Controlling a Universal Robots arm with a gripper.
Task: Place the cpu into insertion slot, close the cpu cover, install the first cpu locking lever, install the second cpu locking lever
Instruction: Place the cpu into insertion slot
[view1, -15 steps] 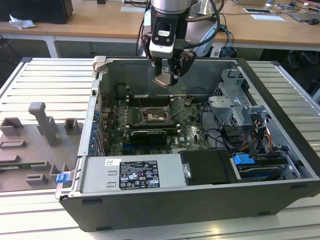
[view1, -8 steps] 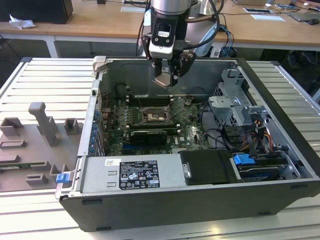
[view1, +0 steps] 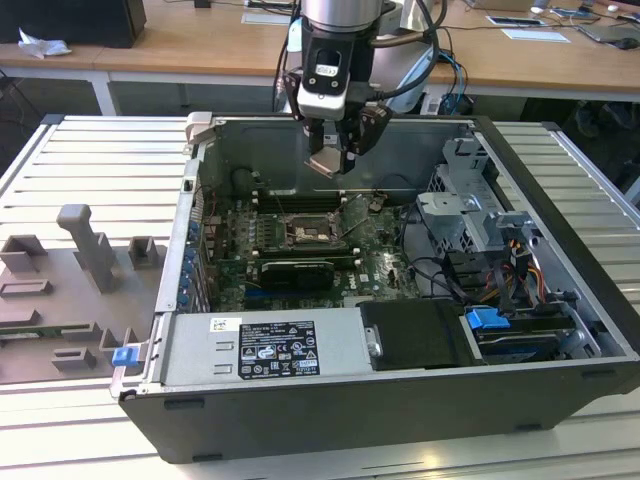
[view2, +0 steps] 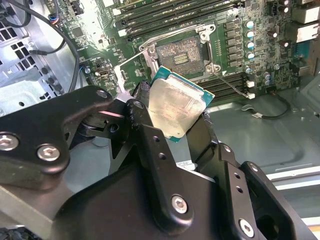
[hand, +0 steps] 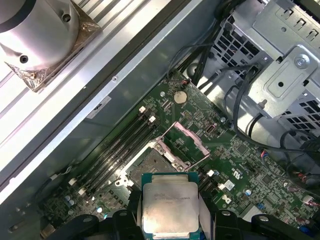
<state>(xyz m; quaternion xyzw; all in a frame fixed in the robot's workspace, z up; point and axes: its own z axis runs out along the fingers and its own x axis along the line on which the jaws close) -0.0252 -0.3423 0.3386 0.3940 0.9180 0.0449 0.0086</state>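
Note:
My gripper (view1: 334, 158) hangs inside the open computer case, shut on the cpu (view2: 177, 106), a pale silver square chip with a green edge. Its black fingers (view2: 141, 95) clamp two opposite edges of the chip, which also shows in the first wrist view (hand: 169, 207). The insertion slot (view2: 180, 52) lies below and apart from the chip, its dark contact field bare. In the exterior view the slot (view1: 304, 232) sits lower than the gripper and a little to the exterior view's left. The cpu cover (hand: 187, 141) stands swung open beside the slot. A thin locking lever (view2: 231, 84) sticks out, unlatched.
Long black memory slots (hand: 122, 145) flank the socket. A black card (view1: 295, 272) lies in front of it. A metal drive cage (view1: 470, 215) with cables fills the case's right side and a power supply (view1: 265, 345) the front. A grey fixture tray (view1: 70, 290) sits outside, left.

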